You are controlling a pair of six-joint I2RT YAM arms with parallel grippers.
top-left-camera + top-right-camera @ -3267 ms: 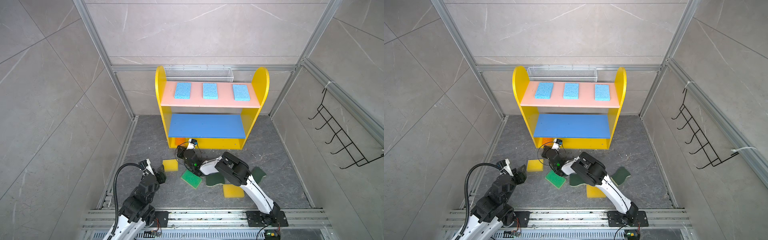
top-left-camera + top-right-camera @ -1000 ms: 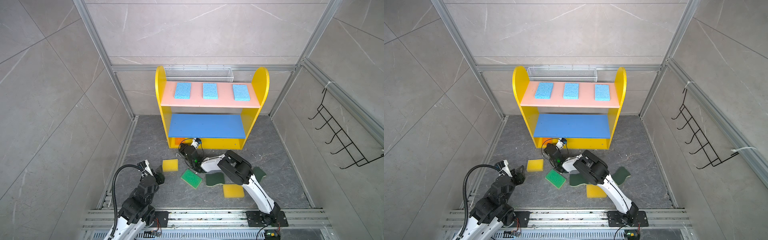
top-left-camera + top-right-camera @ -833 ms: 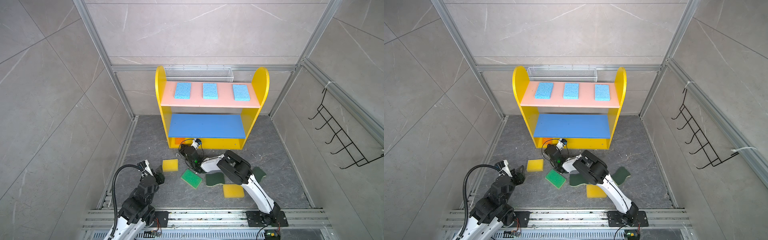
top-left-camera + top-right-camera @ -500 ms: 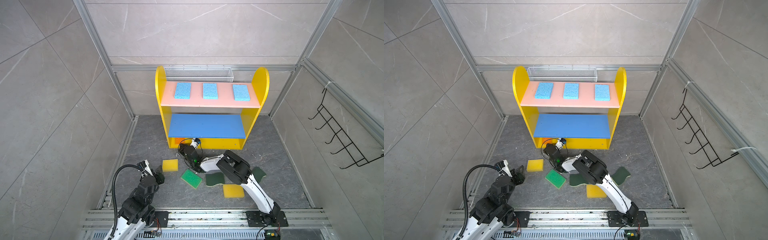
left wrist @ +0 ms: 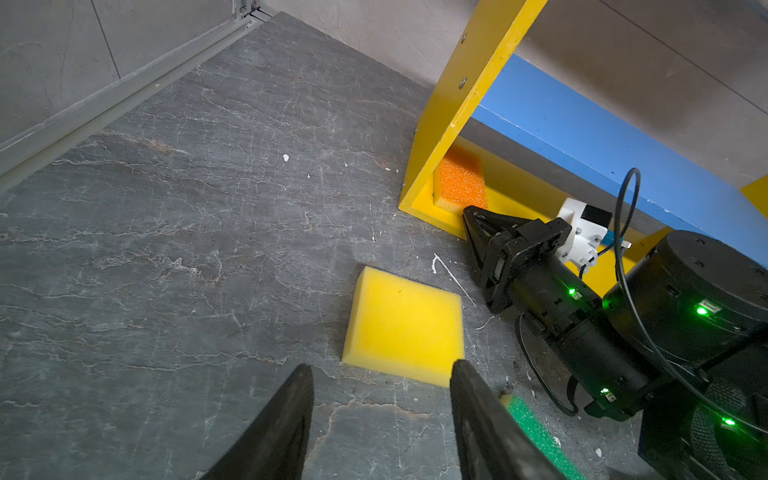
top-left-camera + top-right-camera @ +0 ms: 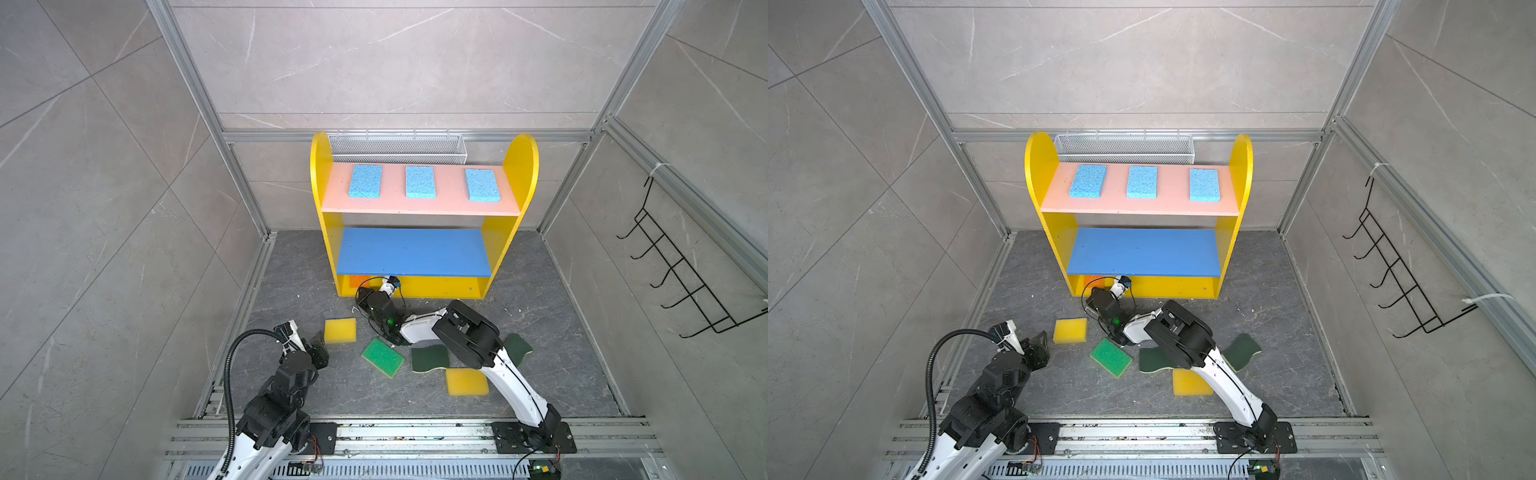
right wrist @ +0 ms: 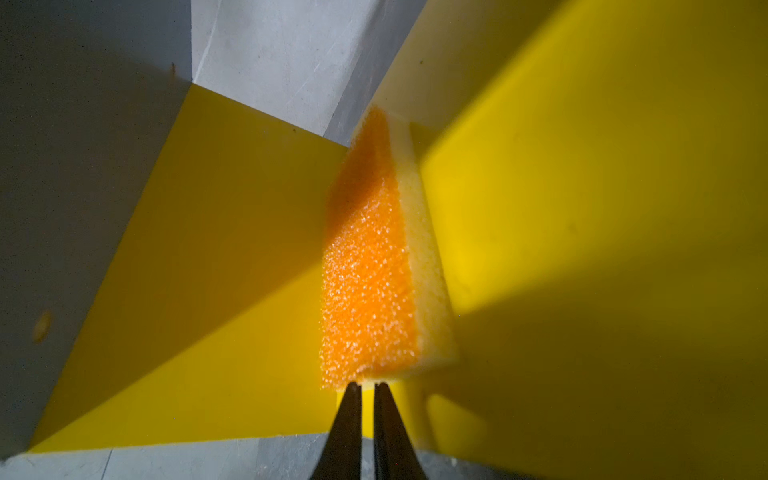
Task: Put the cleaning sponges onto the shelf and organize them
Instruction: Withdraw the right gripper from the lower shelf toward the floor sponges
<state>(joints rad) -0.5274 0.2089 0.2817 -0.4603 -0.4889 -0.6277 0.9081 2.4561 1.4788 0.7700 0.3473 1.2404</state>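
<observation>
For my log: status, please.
Left gripper open, empty. Right gripper shut, tips at orange sponge in shelf bottom. Nothing blocks the shelf.

This is a robotics lab test cell, not a lived-in room. Grey marble-look wall panels sit in bare aluminium frame rails around a dark stone-look surface. The left arm and right arm are bolted to a slotted mounting track at 6 o'clock. The only household touches are a white wire mesh basket at 12 o'clock, a black hook rack at 3 o'clock and a small bright shelf below the basket.
</observation>
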